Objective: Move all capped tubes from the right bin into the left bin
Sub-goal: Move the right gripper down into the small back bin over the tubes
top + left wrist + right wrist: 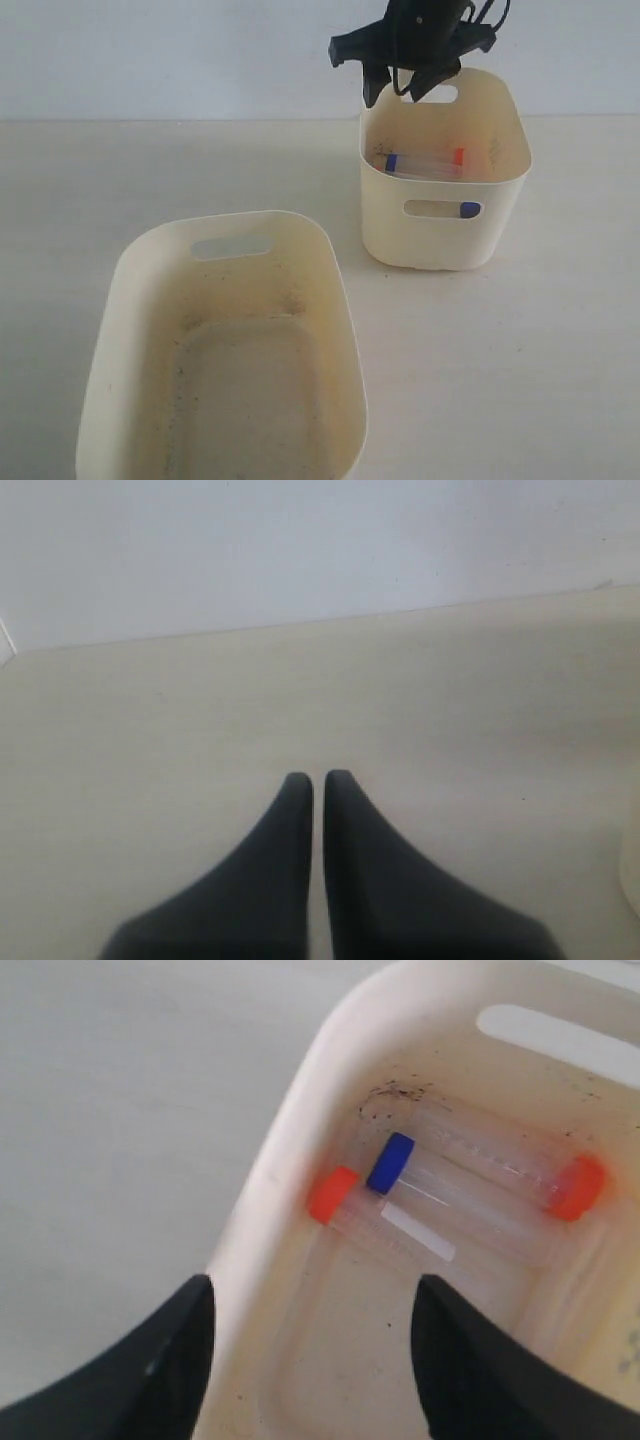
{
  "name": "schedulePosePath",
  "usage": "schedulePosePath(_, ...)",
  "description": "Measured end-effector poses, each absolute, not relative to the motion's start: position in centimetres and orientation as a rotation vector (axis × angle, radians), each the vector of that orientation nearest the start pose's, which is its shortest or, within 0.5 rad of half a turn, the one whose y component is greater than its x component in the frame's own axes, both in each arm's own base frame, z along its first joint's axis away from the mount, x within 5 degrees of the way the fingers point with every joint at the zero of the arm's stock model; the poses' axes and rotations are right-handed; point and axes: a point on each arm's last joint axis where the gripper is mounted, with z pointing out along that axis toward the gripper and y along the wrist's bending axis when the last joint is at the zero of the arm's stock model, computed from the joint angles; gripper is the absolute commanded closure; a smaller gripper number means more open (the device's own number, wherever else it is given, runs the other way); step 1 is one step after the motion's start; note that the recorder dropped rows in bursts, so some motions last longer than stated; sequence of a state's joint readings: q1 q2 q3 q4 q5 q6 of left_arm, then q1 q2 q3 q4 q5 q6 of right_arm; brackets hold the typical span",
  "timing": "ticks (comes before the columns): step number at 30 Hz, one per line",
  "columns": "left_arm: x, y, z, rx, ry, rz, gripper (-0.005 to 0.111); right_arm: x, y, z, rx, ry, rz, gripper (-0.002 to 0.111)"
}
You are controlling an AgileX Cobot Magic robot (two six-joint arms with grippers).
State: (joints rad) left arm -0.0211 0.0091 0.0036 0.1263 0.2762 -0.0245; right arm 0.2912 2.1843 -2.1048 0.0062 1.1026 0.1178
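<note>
The right bin (445, 245) stands at the back right and holds the capped tubes. In the exterior view I see a blue cap (391, 162), an orange-red cap (458, 156) and another blue cap (469, 210) through the front handle slot. My right gripper (395, 95) hangs open over the bin's back left rim. Its wrist view shows the open gripper (312, 1300) above the bin wall (265, 1190), with two orange-red caps (332, 1194) (578, 1187) and a blue cap (390, 1163) on the floor. The left bin (130, 300) holds no tubes. My left gripper (317, 780) is shut, empty, over bare table.
The pale table (530, 350) runs around both bins up to a light wall (150, 50) behind. A cream edge (632, 870) shows at the border of the left wrist view. The left arm does not show in the exterior view.
</note>
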Motion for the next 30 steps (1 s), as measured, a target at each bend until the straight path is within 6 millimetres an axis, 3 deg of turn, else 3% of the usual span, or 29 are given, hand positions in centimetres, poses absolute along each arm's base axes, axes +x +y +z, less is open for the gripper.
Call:
schedulePosePath(7, 5.6, 0.2, 18.7, 0.080, 1.769, 0.085, 0.102, 48.2, 14.3, 22.5, -0.295, 2.718, 0.074, 0.046)
schedulePosePath(12, 5.6, 0.2, 18.7, 0.080, 1.769, 0.085, 0.102, 49.0, 13.8, 20.0, -0.450, 2.718, -0.070, 0.043)
schedulePosePath(18, 5.6, 0.2, 18.7, 0.080, 1.769, 0.085, 0.102, 49.7, 13.7, 20.4, -0.699, 2.601, -0.142, 0.043)
schedulePosePath(25, 5.6, 0.2, 18.7, 0.080, 1.769, 0.085, 0.102, 49.8, 13.1, 20.6, -0.716, 2.599, -0.102, 0.043)
schedulePosePath(30, 5.6, 0.2, 18.7, 0.080, 1.769, 0.085, 0.102, 49.1, 12.6, 23.8, -0.746, 2.543, -0.116, 0.043)
